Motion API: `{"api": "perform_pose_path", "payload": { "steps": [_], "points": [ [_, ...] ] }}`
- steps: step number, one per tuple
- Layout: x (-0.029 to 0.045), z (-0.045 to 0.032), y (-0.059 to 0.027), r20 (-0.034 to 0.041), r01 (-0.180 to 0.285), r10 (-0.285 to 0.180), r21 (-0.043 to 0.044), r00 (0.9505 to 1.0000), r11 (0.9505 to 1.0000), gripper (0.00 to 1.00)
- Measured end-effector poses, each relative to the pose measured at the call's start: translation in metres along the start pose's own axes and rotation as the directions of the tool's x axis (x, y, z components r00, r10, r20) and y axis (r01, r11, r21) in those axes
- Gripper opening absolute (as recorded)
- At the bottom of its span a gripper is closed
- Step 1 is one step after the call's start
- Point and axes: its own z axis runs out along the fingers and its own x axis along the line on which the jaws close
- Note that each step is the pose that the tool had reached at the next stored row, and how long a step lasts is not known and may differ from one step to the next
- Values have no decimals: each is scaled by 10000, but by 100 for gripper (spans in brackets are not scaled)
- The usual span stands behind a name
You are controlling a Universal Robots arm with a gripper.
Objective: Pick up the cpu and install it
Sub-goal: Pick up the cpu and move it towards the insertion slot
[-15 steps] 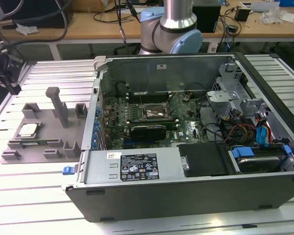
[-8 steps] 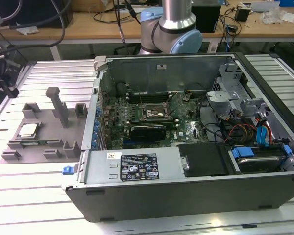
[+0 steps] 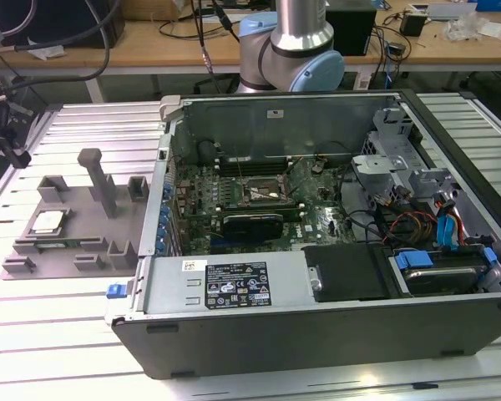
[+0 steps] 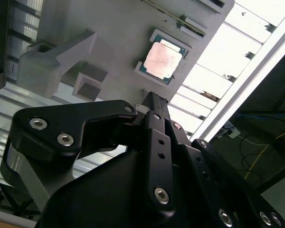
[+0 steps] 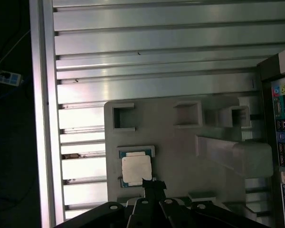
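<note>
Claw [image 4: 149, 97]: the black fingers are seen pressed together into a single tip, with nothing pinched between them. The same tip is seen in the first wrist view [image 5: 151, 183].
Claw position: the tip is held well above the chip, off to one side. In the second wrist view a strip of bare holder is seen between tip and chip, so the two are apart.
Chip [image 4: 162, 61]: it is laid flat in a shallow pocket of the holder, with the shiny metal face turned up.
Chip heading: its sides are set parallel to the pocket's rim [image 5: 136, 169]. The outline is square, so no long axis can be told apart.
Holder [image 5: 180, 142]: a grey plastic block is seen, with several square pockets and one upright post [image 3: 96, 175].
Table [image 5: 156, 47]: the holder and the computer case are carried on ribbed aluminium slats.
Exterior view, chip [image 3: 48, 221]: the chip is seen on the holder at the exterior view's left, well apart from the case.
Exterior view, case [image 3: 317, 334]: the case is laid open, and a dark metal-framed socket [image 3: 265, 194] is seen on the green board inside.
Exterior view, arm [image 3: 296, 42]: the silver and blue arm is seen behind the case.
</note>
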Motion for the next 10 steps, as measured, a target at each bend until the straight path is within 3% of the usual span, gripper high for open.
{"api": "perform_pose_path", "payload": {
  "steps": [10],
  "points": [
    [33, 11, -3, 3, -1, 1, 0, 10000, 10000, 11]
  ]
}}
